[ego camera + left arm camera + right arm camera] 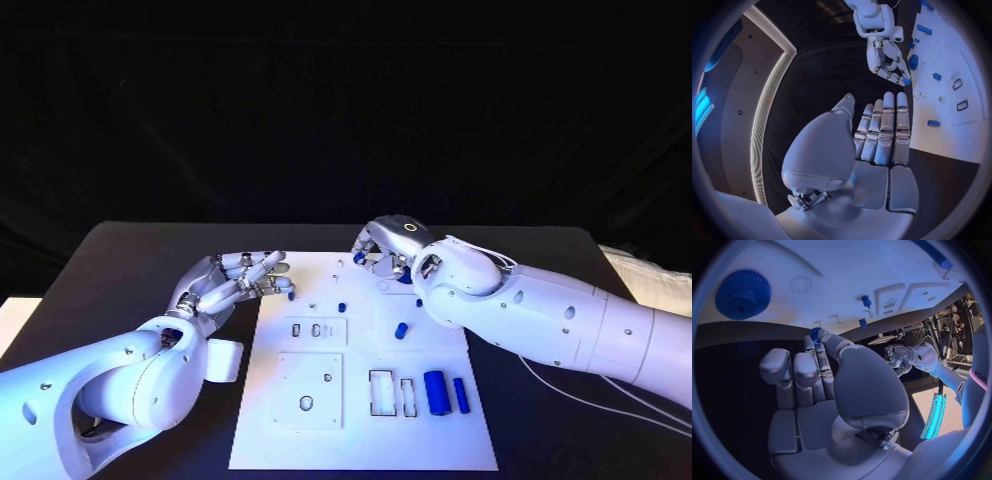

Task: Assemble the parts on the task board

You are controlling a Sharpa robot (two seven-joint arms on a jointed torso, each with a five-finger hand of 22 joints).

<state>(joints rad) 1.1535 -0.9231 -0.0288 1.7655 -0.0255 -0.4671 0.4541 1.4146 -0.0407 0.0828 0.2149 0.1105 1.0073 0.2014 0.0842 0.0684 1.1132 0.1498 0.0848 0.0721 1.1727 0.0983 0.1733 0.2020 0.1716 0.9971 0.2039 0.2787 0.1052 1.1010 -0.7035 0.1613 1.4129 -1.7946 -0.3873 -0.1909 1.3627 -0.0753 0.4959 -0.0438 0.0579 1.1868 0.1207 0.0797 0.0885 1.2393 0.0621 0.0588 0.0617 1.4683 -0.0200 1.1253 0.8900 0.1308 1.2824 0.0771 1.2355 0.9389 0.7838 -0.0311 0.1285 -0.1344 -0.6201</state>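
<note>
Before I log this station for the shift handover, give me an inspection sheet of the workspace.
Surface: black table, bare around the board.
Job's things: white task board; blue cylinder and blue bar lie by its right edge; blue gear on the board.
Clutter: nothing seen.
Hands: left hand at the board's left edge, fingers apart, holding nothing; right hand over the board's far edge, pinching a small blue part.
Cables: thin white cables trail under the right arm.
Surroundings: dark backdrop.
</note>
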